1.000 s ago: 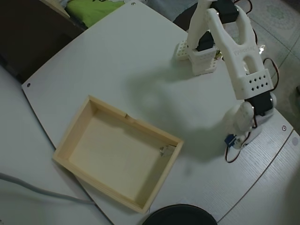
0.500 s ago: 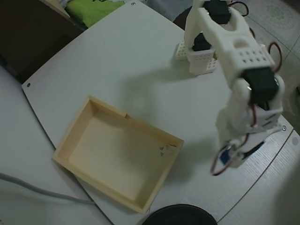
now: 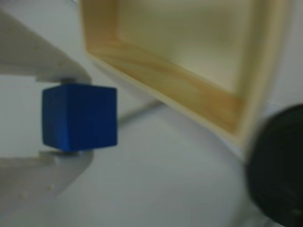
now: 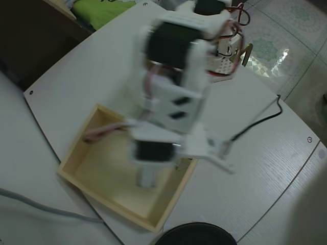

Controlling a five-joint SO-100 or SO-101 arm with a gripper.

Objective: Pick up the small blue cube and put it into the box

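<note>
Gripping the small blue cube [image 3: 79, 117] between two white fingers [image 3: 35, 49], one pressing its top face and one its bottom face in the wrist view, the gripper [image 3: 71, 116] holding it clear of the white table [image 3: 156, 189]. Hanging just outside the box [image 3: 165, 80], beside its near wooden wall, with bare tabletop showing between cube and wall. Leaving the pale floor of the box open and unoccupied in the wrist view. Spreading blurred across the overhead view, the white arm [image 4: 176, 97] covering much of the box [image 4: 82, 155] and hiding the cube. Sitting near the box corner, a round black object [image 3: 279, 170] crowding that side.
</note>
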